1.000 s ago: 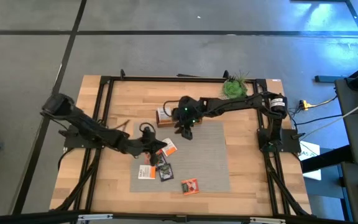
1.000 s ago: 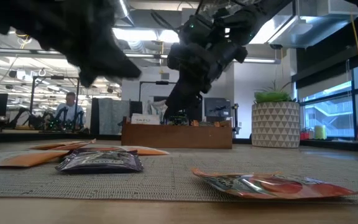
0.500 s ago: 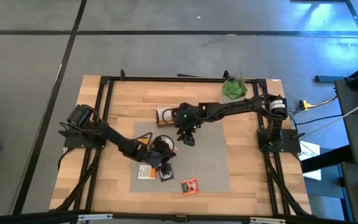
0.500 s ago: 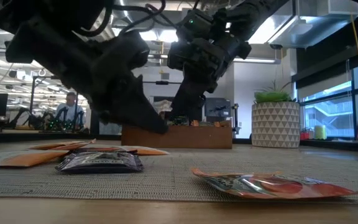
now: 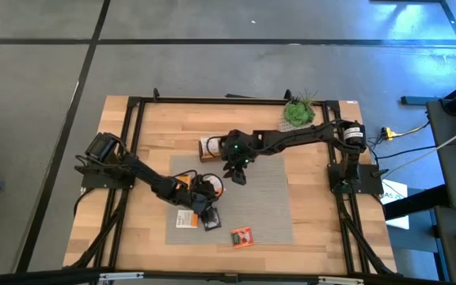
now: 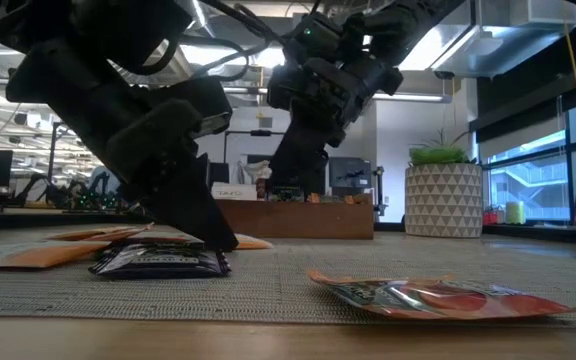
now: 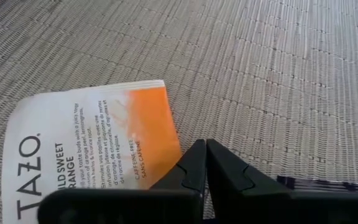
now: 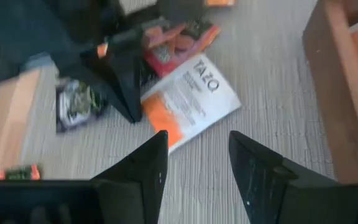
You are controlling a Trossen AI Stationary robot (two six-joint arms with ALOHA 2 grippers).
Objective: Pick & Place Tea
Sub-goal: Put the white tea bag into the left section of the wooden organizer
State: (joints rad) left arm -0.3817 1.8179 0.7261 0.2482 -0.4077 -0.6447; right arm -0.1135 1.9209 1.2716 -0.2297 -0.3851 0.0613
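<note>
Several tea sachets lie flat on a grey mat [image 5: 264,198]: a white-and-orange one [image 7: 92,143] [image 5: 215,186], a dark one [image 6: 158,262] [image 5: 210,221], another white-and-orange one [image 5: 184,219] and an orange one [image 5: 241,235] [image 6: 438,295]. My left gripper [image 7: 204,144] [image 6: 218,238] is shut, tips low at the first sachet's orange corner. My right gripper [image 8: 194,168] [image 5: 240,174] hangs open above the mat's far part with nothing between its fingers. My left gripper's shut fingertips [image 7: 194,152] slant down from the table's left, right beside the orange corner [image 7: 169,140] of the white-and-orange sachet. I cannot tell whether they touch the sachet or the mat. The sachet lies flat.
A brown wooden tray [image 5: 210,148] [image 8: 340,74] stands at the middle of the mat's far edge, close behind my right gripper. A green plant in a pot [image 5: 299,111] [image 6: 445,195] is at the table's far right. Bare mat stretches to the right of the sachets.
My left gripper has come down from high above the mat to just over the sachets, tipping further downward and moving a little toward the table's right, staying shut. The sachets have kept their places.
</note>
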